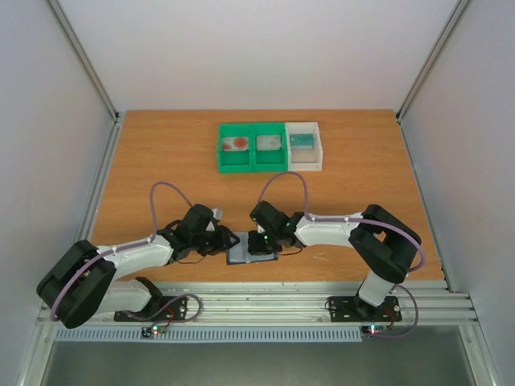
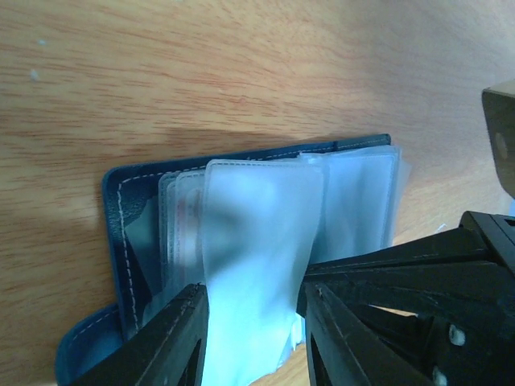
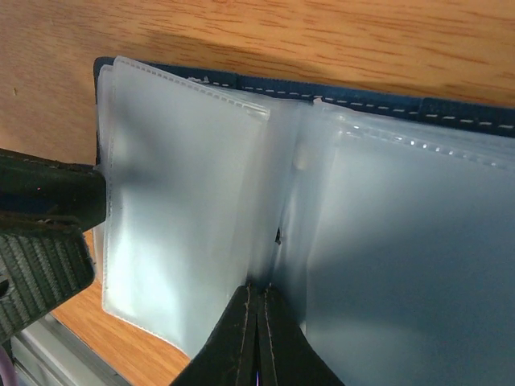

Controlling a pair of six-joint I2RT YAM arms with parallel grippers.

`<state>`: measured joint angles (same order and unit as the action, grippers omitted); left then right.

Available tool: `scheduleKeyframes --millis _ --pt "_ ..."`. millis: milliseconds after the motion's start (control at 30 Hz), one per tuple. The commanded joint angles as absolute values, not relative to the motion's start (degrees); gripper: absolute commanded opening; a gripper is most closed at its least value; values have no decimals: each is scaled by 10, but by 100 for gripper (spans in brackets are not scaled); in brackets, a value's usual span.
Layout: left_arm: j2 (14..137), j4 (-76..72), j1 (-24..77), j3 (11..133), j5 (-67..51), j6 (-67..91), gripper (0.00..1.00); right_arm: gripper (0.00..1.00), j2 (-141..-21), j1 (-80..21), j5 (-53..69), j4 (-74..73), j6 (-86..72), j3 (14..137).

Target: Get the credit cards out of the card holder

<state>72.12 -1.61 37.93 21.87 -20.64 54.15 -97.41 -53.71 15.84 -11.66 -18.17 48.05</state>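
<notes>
The dark blue card holder (image 1: 241, 256) lies open on the table near the front edge, between my two grippers. Its clear plastic sleeves (image 2: 354, 201) fan up from the blue cover (image 2: 121, 217). My left gripper (image 2: 253, 322) has closed in on one raised sleeve (image 2: 257, 241), a finger on each side. No card shows through the sleeves behind it. My right gripper (image 3: 259, 301) is shut, its tip pressed into the fold between the sleeves (image 3: 193, 201); the blue cover (image 3: 451, 112) shows behind. The left fingers (image 3: 40, 209) show at the left edge.
At the back stands a green bin (image 1: 251, 165) with two compartments. One holds a pale card with a red blotch (image 1: 236, 144), the other a pale greenish card (image 1: 268, 143). A white bin (image 1: 306, 163) beside it holds a teal card (image 1: 302, 141). A metal rail (image 1: 265, 301) runs along the front.
</notes>
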Motion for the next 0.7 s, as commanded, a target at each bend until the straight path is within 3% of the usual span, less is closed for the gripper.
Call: scheduleKeyframes --millis 0,333,667 --pt "719 -65 379 224 -228 550 35 1 -961 -542 131 -120 -190 464" --pt "704 -119 378 208 -276 586 36 1 -954 -541 133 -80 -203 440" --pt "685 -7 378 213 -187 553 35 1 -946 -541 127 -81 -206 436"
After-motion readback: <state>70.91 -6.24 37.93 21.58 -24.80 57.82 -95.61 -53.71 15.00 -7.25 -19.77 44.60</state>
